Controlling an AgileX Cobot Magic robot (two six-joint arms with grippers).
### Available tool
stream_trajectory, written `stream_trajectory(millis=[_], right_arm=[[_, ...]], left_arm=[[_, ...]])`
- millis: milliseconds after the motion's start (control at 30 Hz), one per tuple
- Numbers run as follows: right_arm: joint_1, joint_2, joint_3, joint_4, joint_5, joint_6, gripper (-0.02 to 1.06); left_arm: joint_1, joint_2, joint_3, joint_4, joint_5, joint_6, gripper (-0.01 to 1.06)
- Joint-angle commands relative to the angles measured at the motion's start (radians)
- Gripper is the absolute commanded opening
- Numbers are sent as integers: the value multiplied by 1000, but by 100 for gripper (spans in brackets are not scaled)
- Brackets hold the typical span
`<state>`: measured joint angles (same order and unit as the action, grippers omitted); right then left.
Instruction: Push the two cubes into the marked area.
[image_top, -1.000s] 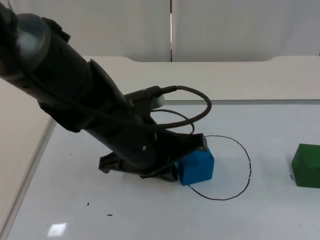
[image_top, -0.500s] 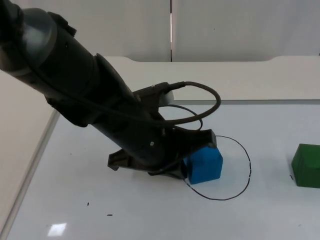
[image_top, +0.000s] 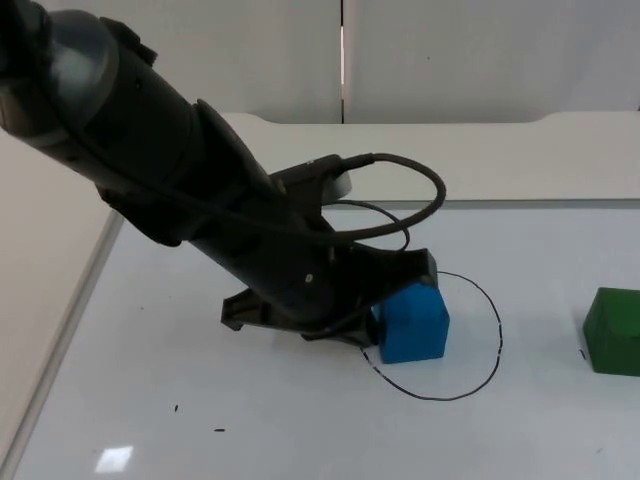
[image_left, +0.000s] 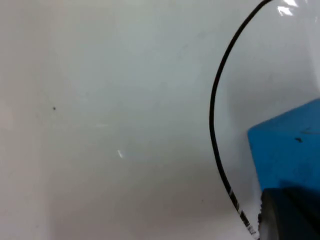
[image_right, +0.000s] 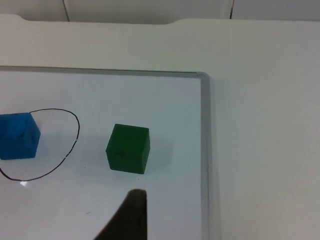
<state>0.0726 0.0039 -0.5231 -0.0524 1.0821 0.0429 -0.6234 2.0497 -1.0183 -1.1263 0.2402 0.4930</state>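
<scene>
White table top (image_top: 300, 440) backed by grey wall. Top view: left gripper (image_top: 385, 300) low against blue foam cube (image_top: 414, 324), shoving it just inside black drawn circle (image_top: 497, 340); finger gap untellable. Right wrist view: green cube (image_right: 128, 148) outside circle, right gripper (image_right: 131, 212) waiting near it, fingers untellable.

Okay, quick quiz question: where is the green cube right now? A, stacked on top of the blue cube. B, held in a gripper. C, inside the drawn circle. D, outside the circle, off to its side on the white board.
D: the green cube sits on the board apart from the circle, with nothing touching it.
</scene>
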Motion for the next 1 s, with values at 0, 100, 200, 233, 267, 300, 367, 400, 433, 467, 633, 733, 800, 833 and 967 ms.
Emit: stream_trajectory(millis=[0, 100, 200, 233, 267, 300, 367, 400, 433, 467, 633, 733, 800, 833, 967], right_arm=[[-6, -4, 7, 6, -3, -8, 105], [-6, -4, 7, 6, -3, -8, 105], [-6, -4, 7, 6, -3, -8, 105], [-6, -4, 7, 6, -3, -8, 105], [-6, -4, 7, 6, -3, -8, 105], [-6, -4, 7, 6, -3, -8, 105], [-6, -4, 7, 6, -3, -8, 105], [-6, -4, 7, 6, -3, -8, 105], [-6, -4, 7, 6, -3, -8, 105], [-6, -4, 7, 6, -3, -8, 105], [-6, -4, 7, 6, -3, -8, 105], [-6, -4, 7, 6, -3, -8, 105], [-6, -4, 7, 6, -3, -8, 105], [-6, -4, 7, 6, -3, -8, 105], [-6, -4, 7, 6, -3, -8, 105]], left_arm=[[-6, -3, -5, 14, -1, 7, 0], [-6, -5, -5, 34, 3, 7, 0], [-1, -9, -5, 65, 9, 7, 0], [-1, -9, -5, 65, 9, 7, 0], [4, -13, -5, 65, 9, 7, 0], [8, -17, -5, 67, 9, 7, 0], [23, -42, -5, 95, 9, 7, 0], [23, -42, -5, 95, 9, 7, 0], [36, -59, -5, 117, 14, 7, 0], [56, -86, -3, 161, 17, -3, 0], [129, -168, -3, 303, 21, -80, 0], [177, -201, -3, 395, 39, -151, 0], [222, -238, -3, 498, 65, -211, 0], [245, -257, -3, 540, 81, -240, 0], [313, -334, -3, 690, 132, -331, 0]])
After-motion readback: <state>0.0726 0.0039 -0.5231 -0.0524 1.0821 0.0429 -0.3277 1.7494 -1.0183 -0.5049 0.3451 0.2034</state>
